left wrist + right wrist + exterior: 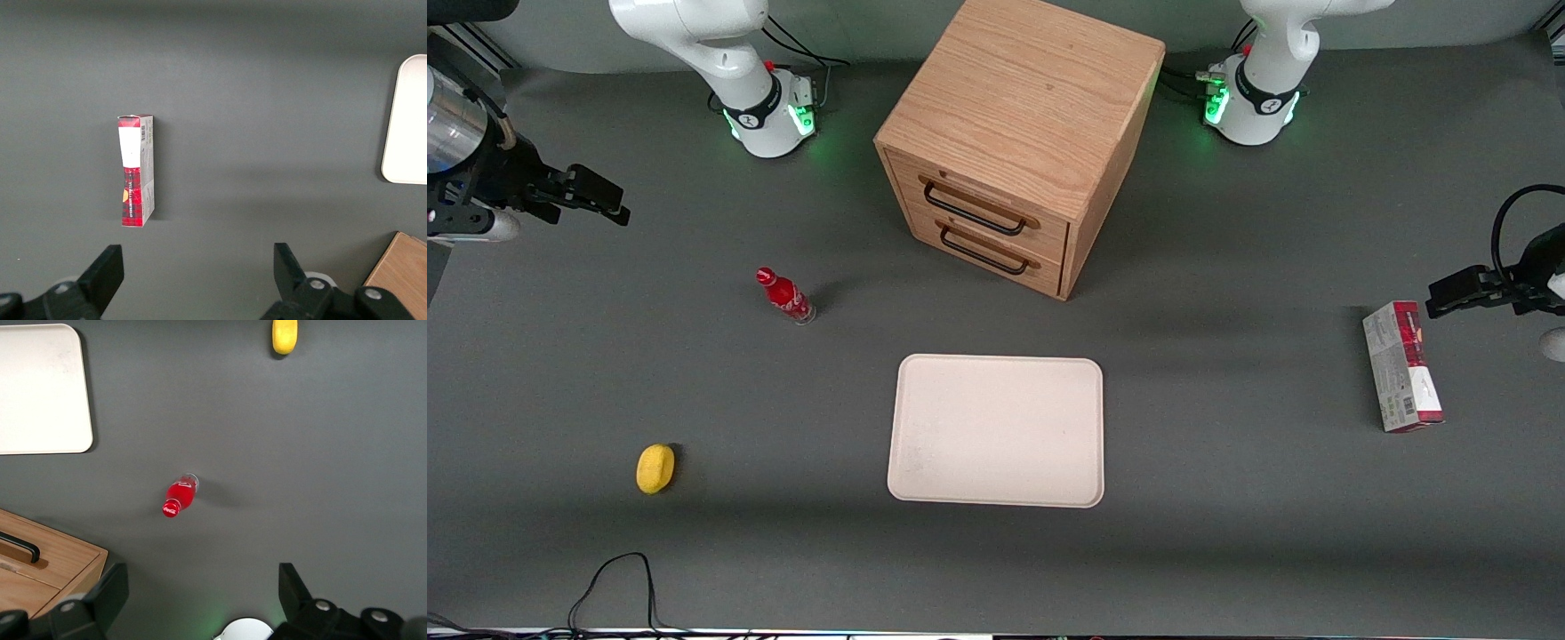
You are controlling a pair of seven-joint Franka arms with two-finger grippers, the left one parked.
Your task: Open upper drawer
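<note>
Upper drawer (985, 203): light oak, thin black bar handle, shut, topmost in boxy cabinet (1021, 133). Black pincer (591, 197): spread wide, empty, well apart toward working arm's end. Risk: catching the identical lower drawer (987, 251) handle just beneath.

A dark grey matte counter (1227, 498) carries everything. The boxy oak cabinet (1023, 98) stands on it between the two arm bases, its upper drawer (983, 206) shut flush. A flat cream rectangular tray (996, 431) lies in front of the cabinet, nearer the front camera. A small red bottle with a red cap (784, 296) stands upright beside the cabinet, toward the working arm's end. A yellow rounded sponge-like lump (655, 468) lies nearer the camera than the bottle. A grey-and-red cardboard box (1401, 366) lies flat toward the parked arm's end. The end effector (596, 197) hangs above the counter at the working arm's end, fingers spread apart
</note>
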